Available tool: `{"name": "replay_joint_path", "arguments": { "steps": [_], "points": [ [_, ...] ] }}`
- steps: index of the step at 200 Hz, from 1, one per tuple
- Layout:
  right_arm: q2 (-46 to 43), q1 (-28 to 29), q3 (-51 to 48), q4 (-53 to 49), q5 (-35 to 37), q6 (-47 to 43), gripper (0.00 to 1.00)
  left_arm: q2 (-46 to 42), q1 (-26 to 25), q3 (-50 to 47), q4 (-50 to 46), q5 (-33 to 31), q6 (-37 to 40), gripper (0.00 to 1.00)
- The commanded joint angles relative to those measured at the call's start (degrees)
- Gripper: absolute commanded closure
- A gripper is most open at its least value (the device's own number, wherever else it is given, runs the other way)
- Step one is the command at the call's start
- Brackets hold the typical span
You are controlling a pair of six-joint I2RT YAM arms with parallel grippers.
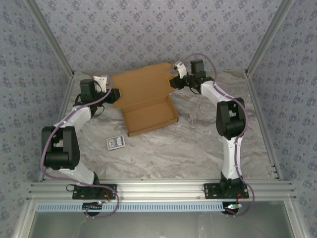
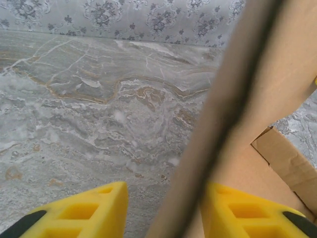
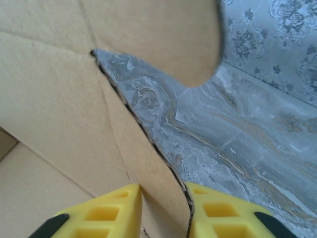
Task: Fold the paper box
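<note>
The paper box (image 1: 148,116) is brown cardboard, a shallow tray in the middle of the table with its wide lid panel (image 1: 141,84) raised behind it. My left gripper (image 1: 115,94) is at the lid's left edge. In the left wrist view the lid's edge (image 2: 233,99) runs between the yellow fingers, against the right finger (image 2: 242,213) and apart from the left finger (image 2: 79,213). My right gripper (image 1: 173,82) is at the lid's right side flap. In the right wrist view that flap's edge runs between the fingers of the right gripper (image 3: 163,198).
A small blue-and-white card packet (image 1: 116,143) lies on the marble table (image 1: 198,144) in front of the box, to the left. Patterned walls enclose the table at the back and both sides. Open marble lies at the front right.
</note>
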Motion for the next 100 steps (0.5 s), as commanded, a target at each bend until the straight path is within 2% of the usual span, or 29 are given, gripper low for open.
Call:
{"name": "replay_joint_path", "arguments": {
  "steps": [1, 25, 66, 100],
  "points": [
    [-5.3, 0.7, -4.5, 1.4, 6.9, 2.3, 0.77, -0.1, -1.5, 1.8, -1.3, -0.8, 1.0, 0.64],
    [-9.8, 1.9, -9.8, 2.6, 13.7, 4.5, 0.84, -0.7, -2.9, 1.6, -0.9, -3.2, 0.3, 0.64],
    [-17.8, 4.3, -17.8, 0.8, 26.8, 7.1, 0.87, -1.1, -5.1, 1.1, 0.7, -2.7, -1.8, 0.56],
    [-24.7, 4.3, -25.4, 0.2, 32.5, 10.9, 0.90, 0.0, -7.5, 1.1, 2.1, -1.9, -3.2, 0.51]
  ]
}}
